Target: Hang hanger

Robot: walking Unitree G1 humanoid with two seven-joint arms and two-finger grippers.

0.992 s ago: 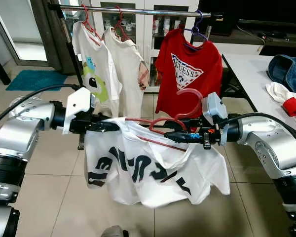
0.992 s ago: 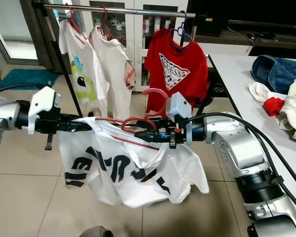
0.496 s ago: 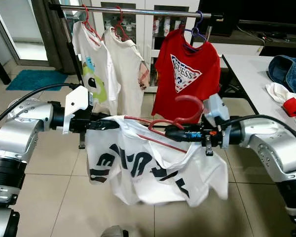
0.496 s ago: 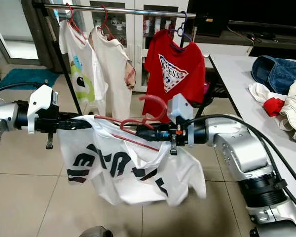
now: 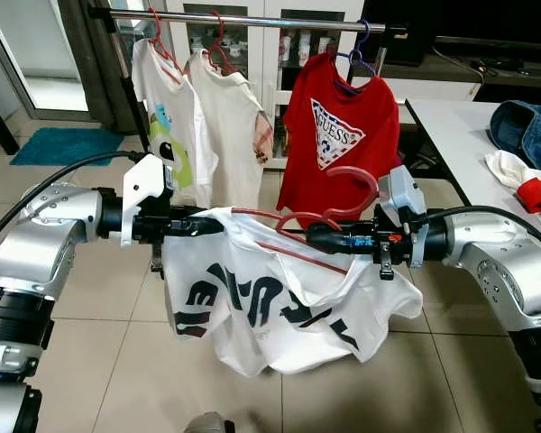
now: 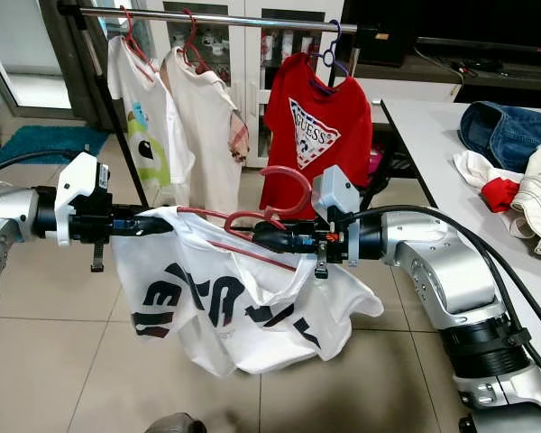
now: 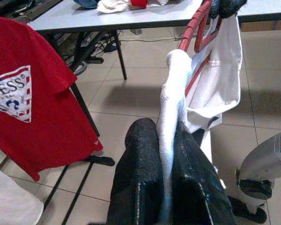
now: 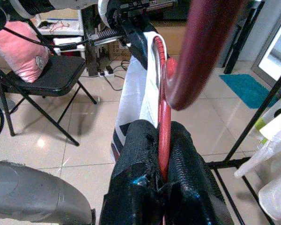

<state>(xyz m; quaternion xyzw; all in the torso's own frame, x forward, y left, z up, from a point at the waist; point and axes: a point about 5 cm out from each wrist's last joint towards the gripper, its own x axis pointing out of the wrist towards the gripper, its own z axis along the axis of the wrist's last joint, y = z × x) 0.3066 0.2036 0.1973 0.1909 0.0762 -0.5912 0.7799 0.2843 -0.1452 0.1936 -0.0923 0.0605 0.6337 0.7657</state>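
Note:
A white t-shirt [image 5: 279, 307] with black lettering hangs on a red hanger [image 5: 329, 209] held between my two arms in front of the clothes rail [image 5: 252, 18]. My left gripper [image 5: 206, 223] is shut on the shirt's shoulder at the hanger's left end; in the left wrist view the white cloth [image 7: 171, 140] is pinched between the black fingers [image 7: 138, 183]. My right gripper [image 5: 317, 238] is shut on the red hanger below its hook [image 5: 356, 180]; the right wrist view shows the red bar [image 8: 164, 136] clamped between the fingers [image 8: 136, 154].
On the rail hang a white shirt with a green print [image 5: 167, 117], a cream shirt [image 5: 234, 117] and a red shirt [image 5: 343, 135] on a blue hanger. A white table [image 5: 473, 135] with jeans [image 5: 527, 126] and clothes stands at the right. Tiled floor lies below.
Both grippers keep their hold. The hanger with the white shirt has shifted slightly right and up, and the shirt has swung below it.

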